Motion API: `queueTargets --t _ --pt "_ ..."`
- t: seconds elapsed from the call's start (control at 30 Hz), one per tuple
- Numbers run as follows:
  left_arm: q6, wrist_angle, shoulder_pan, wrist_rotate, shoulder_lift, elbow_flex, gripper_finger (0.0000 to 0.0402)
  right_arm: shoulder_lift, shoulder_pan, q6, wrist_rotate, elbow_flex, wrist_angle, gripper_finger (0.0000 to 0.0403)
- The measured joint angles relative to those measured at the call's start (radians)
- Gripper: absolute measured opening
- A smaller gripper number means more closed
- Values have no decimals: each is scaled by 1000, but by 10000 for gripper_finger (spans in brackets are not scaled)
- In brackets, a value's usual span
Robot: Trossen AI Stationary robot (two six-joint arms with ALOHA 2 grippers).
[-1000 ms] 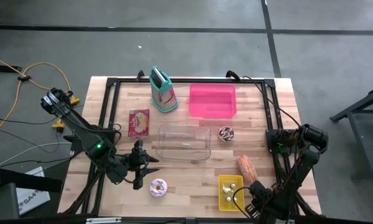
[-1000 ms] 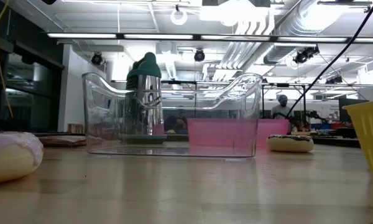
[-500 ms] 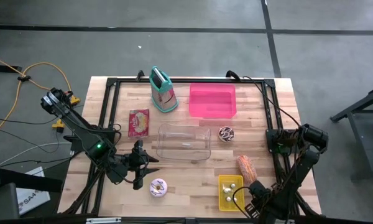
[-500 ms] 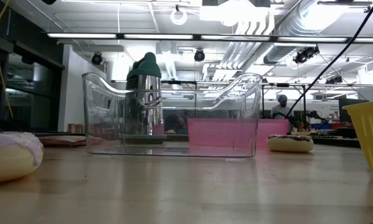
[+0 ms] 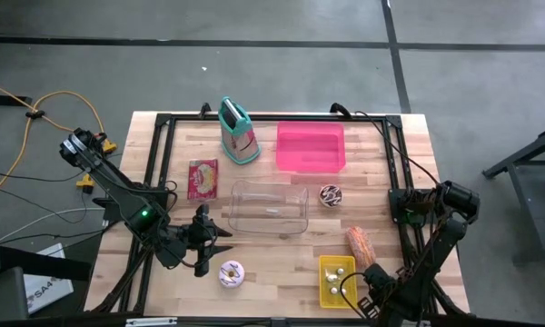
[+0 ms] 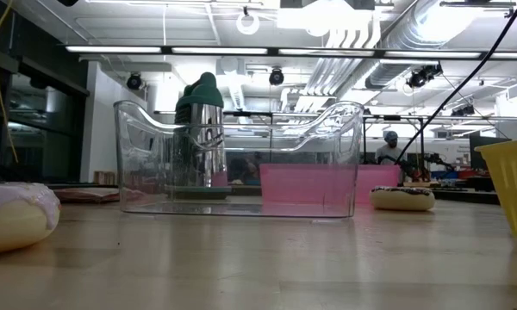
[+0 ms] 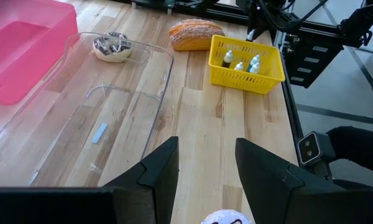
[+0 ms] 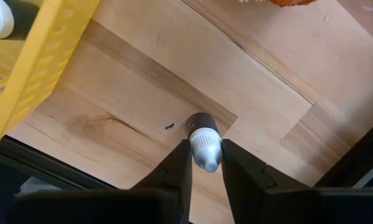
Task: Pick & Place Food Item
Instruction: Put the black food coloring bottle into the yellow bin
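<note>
We are pinching a small white-capped bottle point(image 8: 205, 148) in our right gripper point(image 8: 204, 163) beside the yellow basket point(image 8: 34, 68), perhaps to clear it. Our left gripper point(image 7: 206, 163) is hanging open and empty near the pink-frosted donut point(image 5: 231, 272). The clear bin point(image 5: 268, 207) is sitting just beyond, unobstructed.

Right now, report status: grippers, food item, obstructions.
Left gripper open, empty, above pink donut. Right gripper closing on a small dropper bottle beside yellow basket. Bread roll untouched. Nothing blocking.
</note>
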Motion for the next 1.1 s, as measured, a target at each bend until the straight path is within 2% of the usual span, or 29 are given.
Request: queueTargets --t 0.77,1.1 --pt "0 0 0 0 0 0 152 -8 0 0 1 0 -1 49" --pt "0 0 0 0 0 0 152 -141 -46 -72 4 0 -91 48"
